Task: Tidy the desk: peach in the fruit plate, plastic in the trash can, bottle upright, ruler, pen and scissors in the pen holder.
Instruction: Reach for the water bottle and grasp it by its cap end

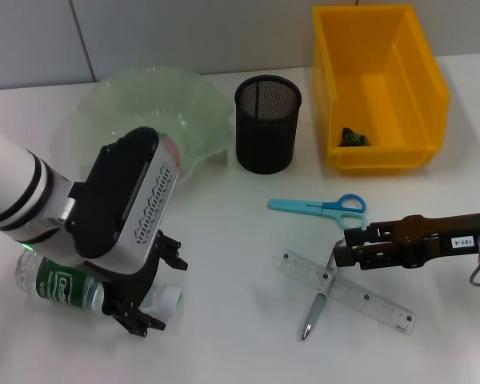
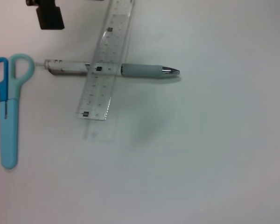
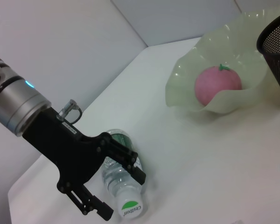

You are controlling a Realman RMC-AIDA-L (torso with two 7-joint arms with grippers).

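Table [image 1: 224, 336]: white, carrying everything below.
Yellow bin [image 1: 376, 80]: stood at the far right of the table; a small dark scrap [image 1: 352, 138] lay inside on its floor.
Fruit plate [image 1: 156, 104]: pale green with a wavy rim, at the far left; the pink peach [image 3: 218, 84] sat inside it.
Left gripper [image 3: 113, 189]: low over the near-left part of the table, fingers spread apart on either side of the bottle's neck, not closed on it.
Bottle [image 1: 60, 284]: clear plastic with a green label, lay on its side at the near left, its white cap [image 3: 129, 209] between the left gripper's fingers.
Right gripper [image 1: 338, 254]: reached in from the right, its tip just above the far end of the pen; its fingers were apart.
Pen holder [image 1: 267, 124]: black mesh cup, upright between the plate and the bin.
Ruler [image 1: 344, 292]: clear, flat on the table at a slant, near the middle right.
Scissors [image 1: 320, 207]: blue, closed, flat between the pen holder and the ruler.
Pen [image 1: 316, 308]: grey grip and metal tip, lay crossed with the ruler, passing under it.
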